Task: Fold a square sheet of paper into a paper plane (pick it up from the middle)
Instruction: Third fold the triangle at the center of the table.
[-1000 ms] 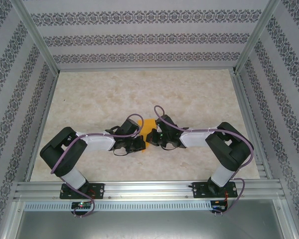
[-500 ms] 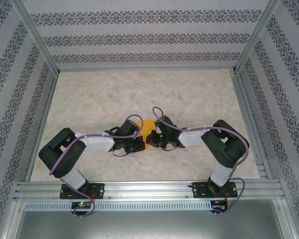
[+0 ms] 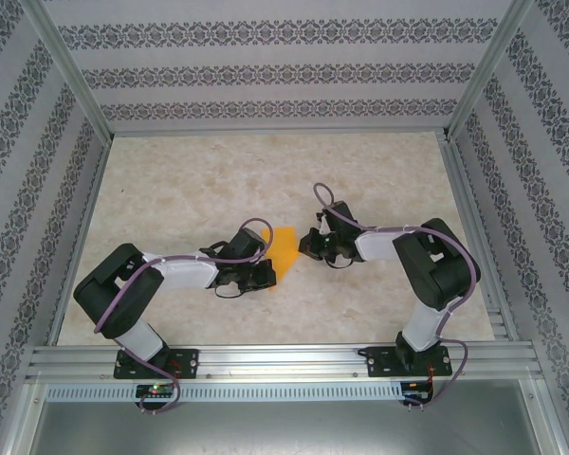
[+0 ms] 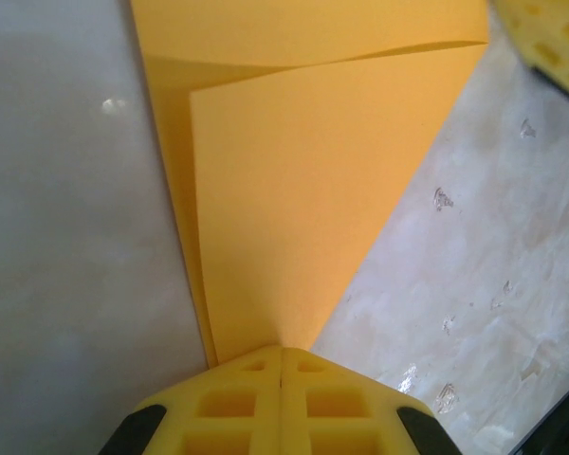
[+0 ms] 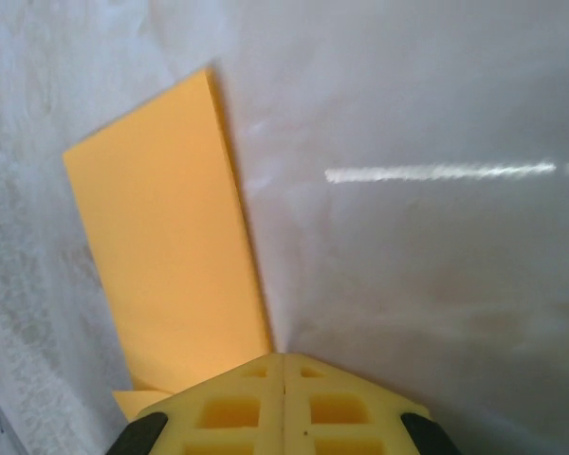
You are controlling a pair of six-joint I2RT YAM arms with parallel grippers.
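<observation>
Orange paper sheet sits on the table between our two grippers, already creased into a layered wedge, so we reckon we're somewhere in the early folds. Left gripper is clamped on its narrow near end. Right gripper is clenched too, just right of the sheet; we can't tell if it touches. Long axis runs near to far, wide end pointing far. Next move probably needs the right gripper folding a flap over while the left pins it.
</observation>
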